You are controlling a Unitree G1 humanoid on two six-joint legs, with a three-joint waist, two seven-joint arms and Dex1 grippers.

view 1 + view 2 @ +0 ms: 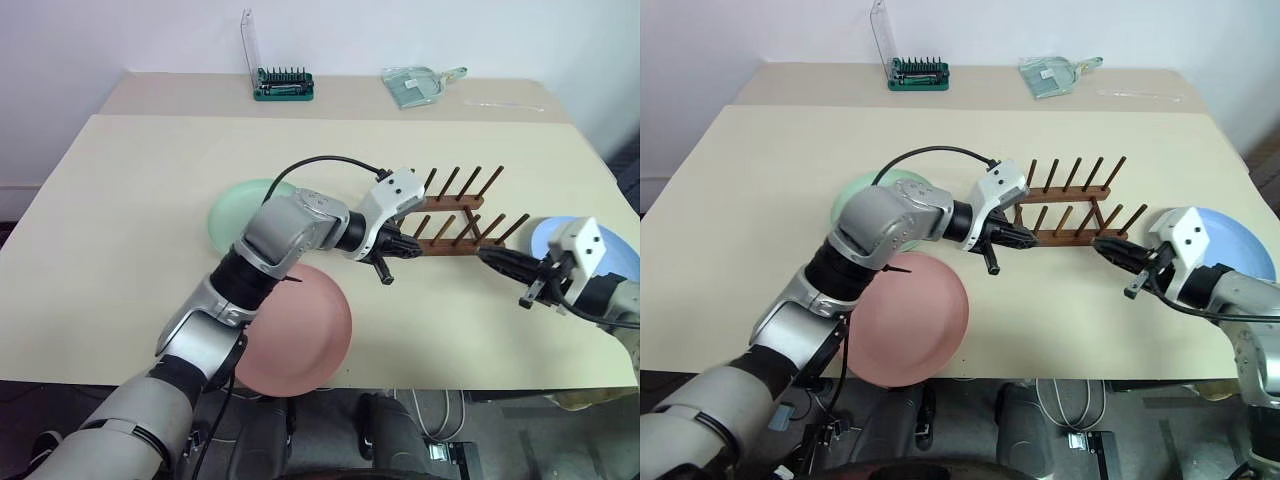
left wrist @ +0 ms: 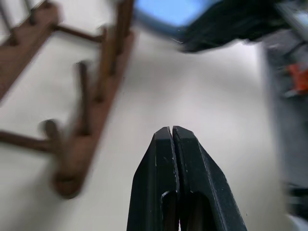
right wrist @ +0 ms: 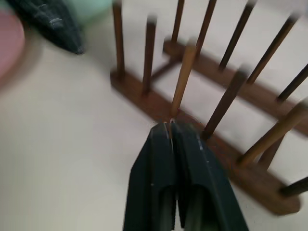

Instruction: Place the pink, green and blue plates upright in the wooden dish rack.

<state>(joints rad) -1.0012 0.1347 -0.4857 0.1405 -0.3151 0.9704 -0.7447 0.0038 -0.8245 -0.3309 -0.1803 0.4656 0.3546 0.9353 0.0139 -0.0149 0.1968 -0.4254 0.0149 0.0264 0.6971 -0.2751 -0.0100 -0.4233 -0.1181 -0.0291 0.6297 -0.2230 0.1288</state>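
Lab-like room: table with plates, dish rack, bit holder [image 1: 284,85]

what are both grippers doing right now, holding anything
left gripper: shut, holding nothing, beside the wooden dish rack
right gripper: shut, holding nothing, at the rack's near rail

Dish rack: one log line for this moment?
wooden dish rack: empty | plates: flat on table | left gripper: shut, at rack | right gripper: shut, at rack

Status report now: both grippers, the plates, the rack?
Left gripper shut, empty, at rack's near rail. Right gripper shut, empty, at rack's other end. Dish rack empty; pink, green, blue plate flat on table.
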